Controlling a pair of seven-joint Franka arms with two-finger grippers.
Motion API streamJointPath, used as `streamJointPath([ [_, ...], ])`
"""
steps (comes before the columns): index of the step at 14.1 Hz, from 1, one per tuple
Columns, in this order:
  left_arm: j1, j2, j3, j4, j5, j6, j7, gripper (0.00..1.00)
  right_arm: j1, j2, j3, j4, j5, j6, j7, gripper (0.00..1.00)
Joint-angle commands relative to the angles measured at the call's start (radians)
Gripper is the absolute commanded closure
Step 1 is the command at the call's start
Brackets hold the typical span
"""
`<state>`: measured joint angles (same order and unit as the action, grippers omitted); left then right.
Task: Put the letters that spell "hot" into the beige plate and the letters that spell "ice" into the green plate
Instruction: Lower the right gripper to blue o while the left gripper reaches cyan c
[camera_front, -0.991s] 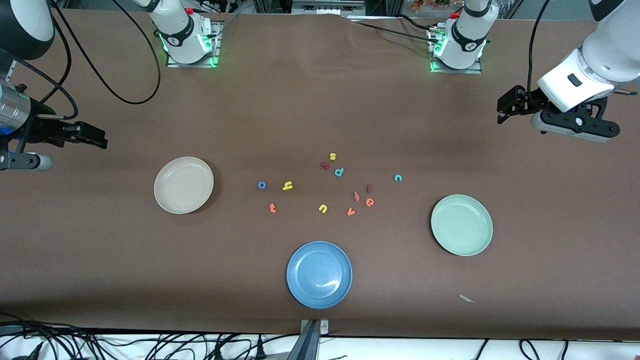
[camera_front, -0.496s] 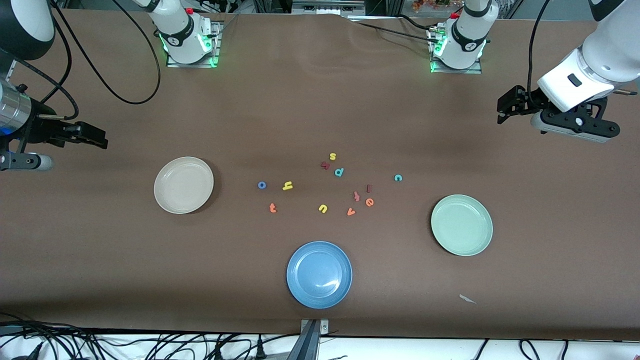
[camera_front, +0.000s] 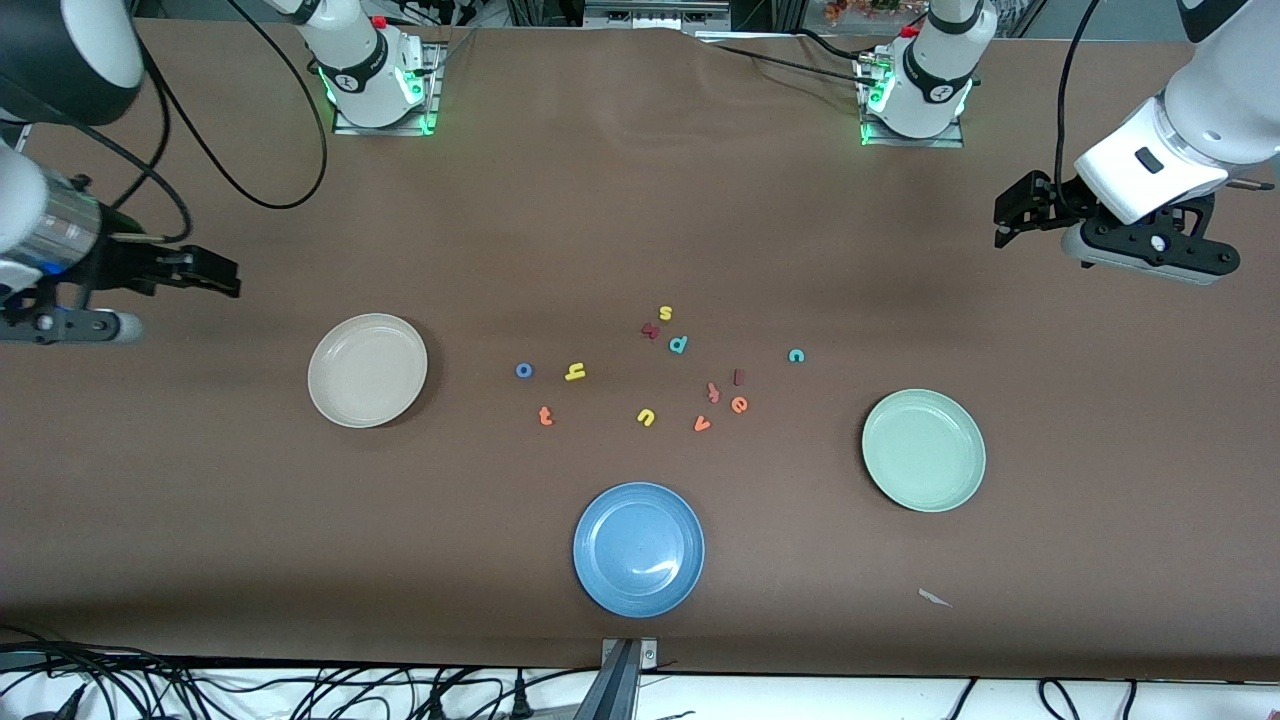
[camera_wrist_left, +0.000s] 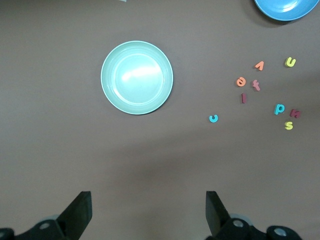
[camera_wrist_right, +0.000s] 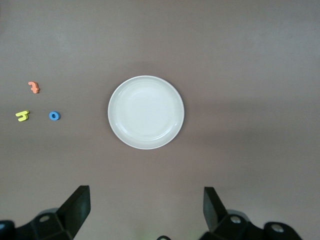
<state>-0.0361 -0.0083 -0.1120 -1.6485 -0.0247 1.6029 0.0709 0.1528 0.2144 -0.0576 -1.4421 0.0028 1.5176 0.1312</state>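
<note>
The beige plate lies empty toward the right arm's end. Beside it lie the blue "o", yellow "h" and orange "t". The green plate is empty toward the left arm's end. Near it lie the teal "c", dark red "i" and orange-red "e". My right gripper hangs open above the table near the beige plate. My left gripper hangs open and waits.
A blue plate sits nearest the front camera, empty. Other letters lie among the task's own: yellow "u", yellow "s", teal "p", orange "v". A small scrap lies near the front edge.
My right arm has shifted a little toward the middle of the table. The left arm, the plates and the letters have not moved.
</note>
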Motion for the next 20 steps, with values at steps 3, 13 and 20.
streamJointPath([
  [3,-0.016,0.007,-0.009,0.012,0.002,-0.035,0.012,0.0,0.109,0.019,0.004,-0.091,0.008,0.122,0.201,0.0],
  [13,-0.12,0.243,-0.117,-0.026,-0.02,0.103,0.026,0.0,0.258,0.132,0.071,-0.379,0.006,0.627,0.491,0.0],
  [20,-0.157,0.283,-0.118,-0.249,-0.027,0.434,-0.166,0.0,0.353,0.345,0.073,-0.365,0.003,0.8,0.498,0.0],
])
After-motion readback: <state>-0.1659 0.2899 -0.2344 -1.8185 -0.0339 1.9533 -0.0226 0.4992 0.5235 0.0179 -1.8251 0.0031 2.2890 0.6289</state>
